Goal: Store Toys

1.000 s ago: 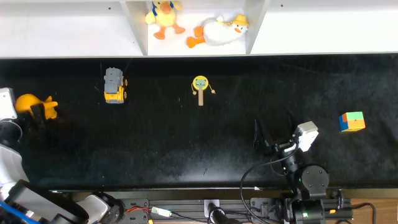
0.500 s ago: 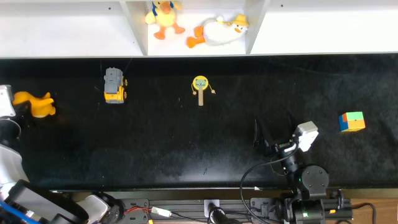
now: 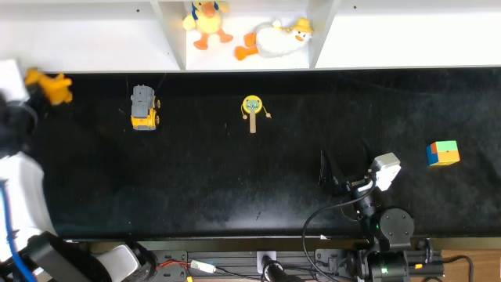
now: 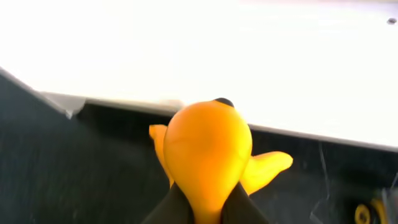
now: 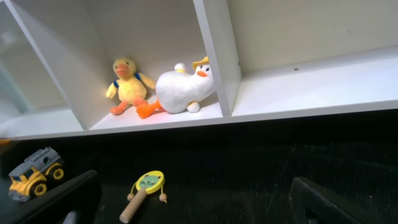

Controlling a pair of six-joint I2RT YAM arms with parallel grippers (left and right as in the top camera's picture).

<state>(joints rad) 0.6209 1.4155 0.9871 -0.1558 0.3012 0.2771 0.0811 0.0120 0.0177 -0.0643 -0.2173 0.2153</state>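
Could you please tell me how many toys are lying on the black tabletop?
3: a toy truck at the left, a rattle drum in the middle, a multicoloured cube at the right. A fourth, orange toy is gripped in the left tool, not lying there.

Top view straight down on the table; wrist views low, toward the shelf common to all

Left arm: I see smooth white casing with a black joint above it.
Left cable: a thin blue lead along the white shell.
Left gripper: two dark, tapered fingers.
Right arm: black links, a white block near the wrist, a round black base.
Right cable: a thin black lead looping beside the base.
Right gripper: flat, matte dark fingers.
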